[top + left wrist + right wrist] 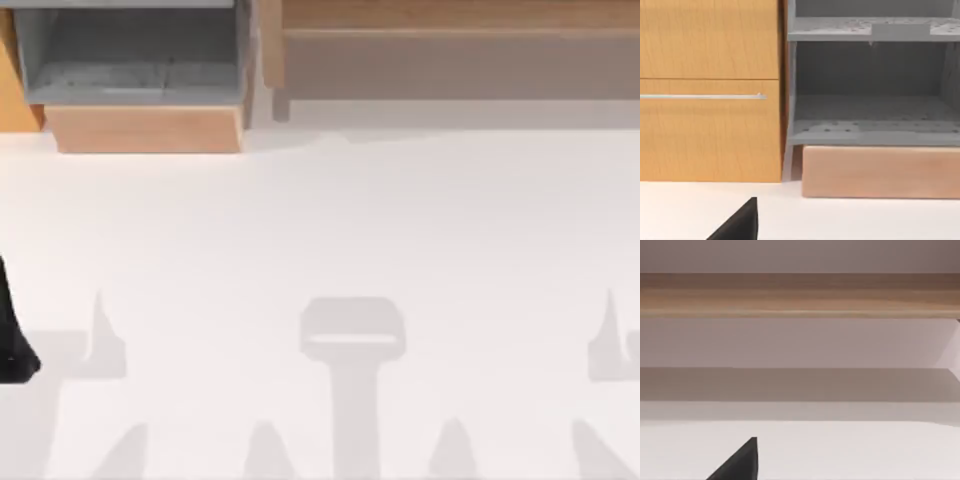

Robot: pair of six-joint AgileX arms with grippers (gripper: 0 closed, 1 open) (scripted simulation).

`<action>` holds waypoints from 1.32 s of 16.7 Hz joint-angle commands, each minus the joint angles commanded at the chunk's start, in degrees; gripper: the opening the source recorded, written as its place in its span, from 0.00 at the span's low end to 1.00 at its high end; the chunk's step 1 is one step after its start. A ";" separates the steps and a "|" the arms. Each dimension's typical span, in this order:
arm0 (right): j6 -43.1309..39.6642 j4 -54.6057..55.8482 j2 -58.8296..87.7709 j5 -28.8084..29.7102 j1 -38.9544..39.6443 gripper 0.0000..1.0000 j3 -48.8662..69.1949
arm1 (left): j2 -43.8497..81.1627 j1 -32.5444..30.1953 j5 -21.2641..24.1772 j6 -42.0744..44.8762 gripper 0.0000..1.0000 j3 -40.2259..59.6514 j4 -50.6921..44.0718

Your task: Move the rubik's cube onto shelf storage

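- Top view: the white table is lying bare in the middle, and the shelf is running along its far right edge, with a grey cabinet standing at the far left. A dark piece of the left arm is showing at the left edge. I cannot make out the cube anywhere.
- Left wrist view: the camera is facing the grey cabinet and an orange drawer front; a dark finger is poking in, but I cannot tell how wide that hand stands.
- Right wrist view: the camera is facing the shelf and its shaded recess; a dark finger is showing, its spread likewise unclear.
- Judged from this, the task is only starting: the next move calls for locating the cube, then reaching for it.
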 joint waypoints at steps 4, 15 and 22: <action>0.00 0.00 0.00 0.00 0.00 1.00 0.00 | 1.43 0.62 0.44 0.98 1.00 0.39 0.62; 0.00 0.00 0.00 0.00 0.00 1.00 0.00 | 41.95 14.34 12.88 29.25 1.00 14.05 19.41; 0.00 0.00 0.00 0.00 0.00 1.00 0.00 | 78.86 23.46 22.04 54.98 1.00 29.70 37.71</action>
